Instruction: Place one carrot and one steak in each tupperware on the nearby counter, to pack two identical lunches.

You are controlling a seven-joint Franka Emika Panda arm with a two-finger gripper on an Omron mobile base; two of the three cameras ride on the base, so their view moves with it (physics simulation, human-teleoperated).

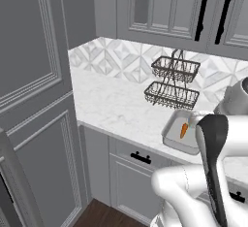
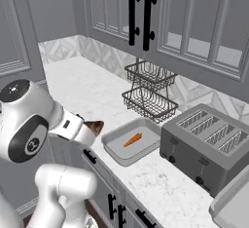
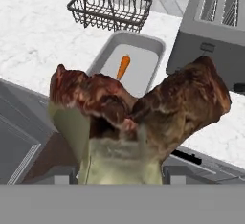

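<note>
Marble counter (image 2: 87,88), carrot (image 2: 132,139) in tupperware (image 2: 113,137); tool (image 2: 95,128) gripping steak (image 3: 139,108)

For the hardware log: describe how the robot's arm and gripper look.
The arm has glossy white rounded shells. One link carries a long dark grey inset panel running down it, and a joint ends in a round dark cap ringed in grey. The gripper sits on a white wrist block with a small dark mark. No loose cables show.
</note>
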